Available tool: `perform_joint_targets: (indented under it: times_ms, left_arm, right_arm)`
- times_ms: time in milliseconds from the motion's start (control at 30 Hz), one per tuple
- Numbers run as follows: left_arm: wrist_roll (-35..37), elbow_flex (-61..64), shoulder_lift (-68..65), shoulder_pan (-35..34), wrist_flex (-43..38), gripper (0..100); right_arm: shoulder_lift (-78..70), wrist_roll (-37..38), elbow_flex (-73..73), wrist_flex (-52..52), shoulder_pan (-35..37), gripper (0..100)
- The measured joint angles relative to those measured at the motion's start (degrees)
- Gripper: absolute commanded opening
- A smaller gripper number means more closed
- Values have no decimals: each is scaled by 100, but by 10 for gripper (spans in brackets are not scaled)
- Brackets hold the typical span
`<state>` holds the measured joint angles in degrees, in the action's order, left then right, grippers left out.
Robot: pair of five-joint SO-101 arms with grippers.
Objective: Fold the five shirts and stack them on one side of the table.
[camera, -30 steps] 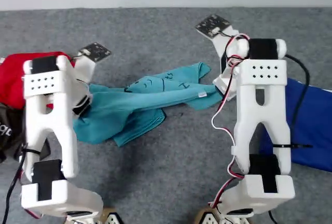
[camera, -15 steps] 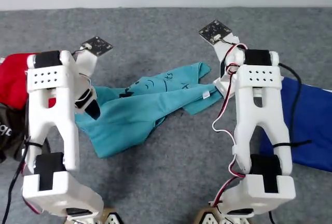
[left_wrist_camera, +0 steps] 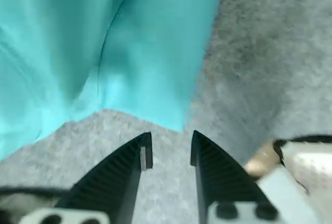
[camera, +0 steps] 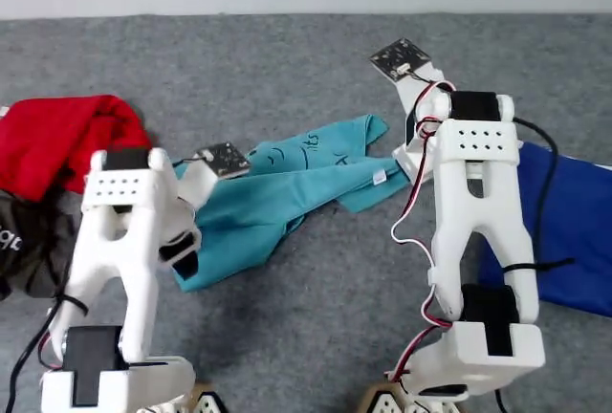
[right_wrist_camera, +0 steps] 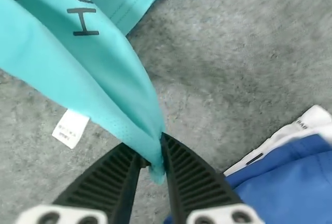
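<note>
**Grip taken at one end, none at the other**

The teal shirt (camera: 277, 193) is spread crumpled across the middle of the table (camera: 316, 69), drawn out in a long band from the left arm's side over to the right arm's. Its right-hand end is gathered into a narrow bunch, and that bunch is clamped. The right gripper (right_wrist_camera: 154, 156) is closed tight on it, with the cloth squeezed between the two black ridged fingers (right_wrist_camera: 181, 175). A white care label (right_wrist_camera: 70, 128) is seen on the hem just beside the pinch, and dark printed lettering (right_wrist_camera: 80, 19) is shown on the fabric further along.

At the other end, nothing is held. The left gripper (left_wrist_camera: 170, 149) is parted a modest way, and bare grey table is seen through the gap. It is placed just short of the shirt's near edge, close to the fabric but apart from it.

Further out, a red shirt (camera: 57, 141) is heaped at the table's left edge. A dark garment (camera: 24, 241) is bunched against it on the near side, the two touching. At the table's right edge a blue shirt (camera: 574, 231) with white trim is laid flat, partly hidden under the right arm. Its corner is caught just beside the closed right fingers, well apart from the teal cloth.
</note>
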<state>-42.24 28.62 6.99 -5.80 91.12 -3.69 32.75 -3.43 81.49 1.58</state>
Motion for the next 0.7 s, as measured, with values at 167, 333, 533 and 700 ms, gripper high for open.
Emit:
perform_joint_targets:
  times_ms: [167, 333, 533, 700]
  left_arm:
    - [299, 202, -659, 0, -1451, 122]
    - [686, -527, -1996, -18, -2233, 122]
    - [1160, -2857, -3420, -211, -1609, 122]
    - [1204, -4853, -3956, -202, -484, 122]
  right_arm:
    - [0, -35, 0, 53, 0, 9]
    - [0, -167, 0, 176, 0, 9]
    - [0, -202, 0, 431, 0, 9]
    - [0, -202, 0, 448, 0, 9]
